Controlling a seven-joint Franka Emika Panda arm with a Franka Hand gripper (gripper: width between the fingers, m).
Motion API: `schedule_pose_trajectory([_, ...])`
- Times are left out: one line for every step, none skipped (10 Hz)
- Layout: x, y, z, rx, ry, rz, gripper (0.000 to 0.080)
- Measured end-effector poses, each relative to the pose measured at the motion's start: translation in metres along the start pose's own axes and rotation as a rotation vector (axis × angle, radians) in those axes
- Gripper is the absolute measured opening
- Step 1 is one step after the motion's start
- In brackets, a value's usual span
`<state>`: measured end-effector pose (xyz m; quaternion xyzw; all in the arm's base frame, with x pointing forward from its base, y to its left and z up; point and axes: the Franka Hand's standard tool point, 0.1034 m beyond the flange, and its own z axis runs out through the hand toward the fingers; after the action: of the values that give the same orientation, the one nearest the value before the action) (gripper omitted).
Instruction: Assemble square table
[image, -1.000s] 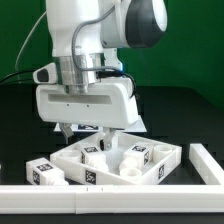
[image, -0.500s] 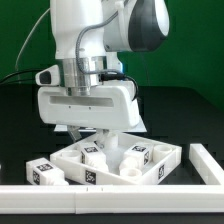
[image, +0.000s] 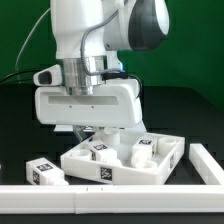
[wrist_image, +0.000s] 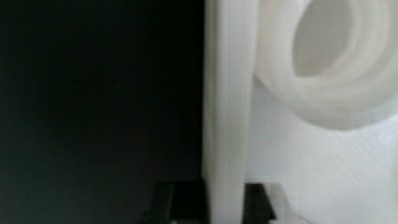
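the white square table top (image: 120, 170) lies on the black table (image: 20, 130), just behind the long white rail (image: 60, 196). short legs (image: 145, 151) sit inside it, and one leg (image: 42, 171) lies beside it. the gripper (image: 86, 133) pinches its thin back rim (wrist_image: 231, 100) tight. the top could slip or tip, and the legs could spill out.

The white square tabletop (image: 130, 172) sits rim-up, one corner toward the exterior view's camera. The wrist view shows its thin rim (wrist_image: 231, 110) beside a round corner hole (wrist_image: 338, 70). A tagged leg (image: 98, 150) and a second leg (image: 146, 149) lie inside it. A third leg (image: 45, 172) lies outside, near its corner at the exterior view's left.
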<state>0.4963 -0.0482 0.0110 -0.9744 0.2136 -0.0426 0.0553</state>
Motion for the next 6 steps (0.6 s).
schedule_pose_trajectory([0.006, -0.003, 0.001, 0.012, -0.030, -0.073, 0.0055])
schedule_pose_trajectory([0.014, -0.014, 0.004, 0.027, -0.059, -0.142, 0.0055])
schedule_pose_trajectory([0.017, -0.020, 0.006, 0.036, -0.065, -0.149, 0.0055])
schedule_pose_trajectory([0.017, -0.018, 0.007, 0.034, -0.064, -0.147, 0.0055])
schedule_pose_trajectory([0.017, -0.018, 0.006, 0.034, -0.064, -0.147, 0.0055])
schedule_pose_trajectory([0.019, -0.020, 0.007, 0.035, -0.061, -0.174, 0.0055])
